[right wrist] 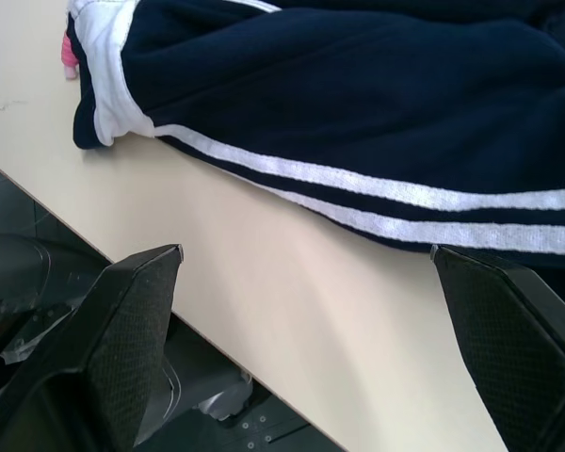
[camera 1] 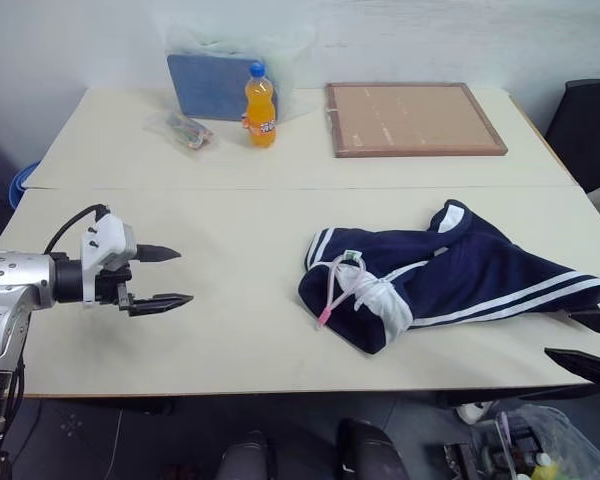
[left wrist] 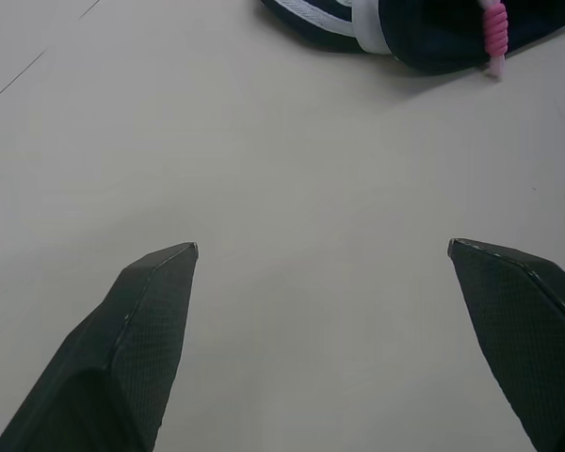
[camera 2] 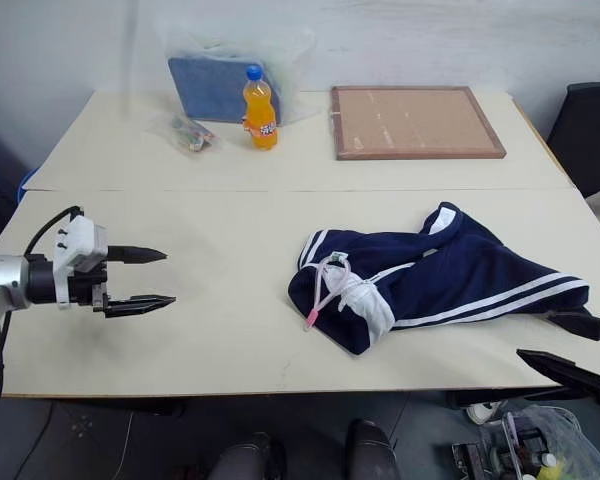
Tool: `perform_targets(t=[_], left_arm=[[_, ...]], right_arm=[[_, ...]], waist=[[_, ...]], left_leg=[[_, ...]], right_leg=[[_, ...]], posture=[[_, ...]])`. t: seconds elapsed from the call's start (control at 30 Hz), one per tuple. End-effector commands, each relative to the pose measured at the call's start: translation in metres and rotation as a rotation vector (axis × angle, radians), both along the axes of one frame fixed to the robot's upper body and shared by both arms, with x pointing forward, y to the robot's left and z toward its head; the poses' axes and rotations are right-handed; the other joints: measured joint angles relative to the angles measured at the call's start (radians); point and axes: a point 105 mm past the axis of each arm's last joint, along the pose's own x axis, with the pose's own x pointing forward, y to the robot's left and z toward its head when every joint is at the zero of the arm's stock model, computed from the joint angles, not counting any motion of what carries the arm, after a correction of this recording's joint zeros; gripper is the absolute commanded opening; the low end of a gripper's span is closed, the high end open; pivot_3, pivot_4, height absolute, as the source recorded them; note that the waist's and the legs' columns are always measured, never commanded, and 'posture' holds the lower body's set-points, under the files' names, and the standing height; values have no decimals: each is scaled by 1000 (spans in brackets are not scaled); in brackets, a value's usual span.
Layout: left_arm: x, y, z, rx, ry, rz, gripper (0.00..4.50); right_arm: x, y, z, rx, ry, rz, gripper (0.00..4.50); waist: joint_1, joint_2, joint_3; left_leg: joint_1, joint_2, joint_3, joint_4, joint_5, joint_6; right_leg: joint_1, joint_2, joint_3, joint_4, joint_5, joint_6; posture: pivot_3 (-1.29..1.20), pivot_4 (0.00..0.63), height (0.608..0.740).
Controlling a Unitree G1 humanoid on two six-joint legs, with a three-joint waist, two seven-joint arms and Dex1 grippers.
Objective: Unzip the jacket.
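- Our left gripper (camera 1: 165, 275) hangs over bare tabletop, fingers spread wide and holding nothing, aimed across toward the garment.
- Our right gripper (camera 2: 565, 350) hovers at the table's near right edge, jaws equally wide and empty, just beside the striped hem without touching it.
- Both are wide open, we judge, because no grasp has started; the zip is untouched.
- The jacket (camera 1: 450, 275) lies crumpled on the right half of the near table (camera 1: 230, 330), navy with white stripes, collar end bunched toward the middle, with a pink cord (camera 1: 328, 305) looped there.
- We can't make out the zipper pull in that bundle, so it needs finding first.
- Plenty of open room: a broad clear stretch separates the left gripper from the cloth.
- On the right it's tighter, with hem and table edge close together beside those fingers.
- Well apart on the far table stand an orange soda bottle (camera 1: 260, 105), a blue pad in plastic wrap (camera 1: 205, 85), a small packet (camera 1: 187, 131) and a framed cork board (camera 1: 412, 119), all out of our way.
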Motion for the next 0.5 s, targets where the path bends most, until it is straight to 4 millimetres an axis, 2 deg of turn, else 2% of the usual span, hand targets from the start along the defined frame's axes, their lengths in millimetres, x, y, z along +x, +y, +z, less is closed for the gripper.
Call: perform_targets(t=[0.03,0.5], left_arm=[[0,-2,5,16,-36,-16,4500],[1,-11,3,-37,16,-33,4500]], right_arm=[[1,3,11,0,-51,-1,4403],[12,6,15,-11,-69,-20,4403]], waist=[[1,0,0],[3,0,0]], left_leg=[[0,0,0,0,0,0],[0,0,1,0,0,0]], right_leg=[[0,0,0,0,0,0],[0,0,0,0,0,0]], posture=[[0,150,740],[0,150,740]])
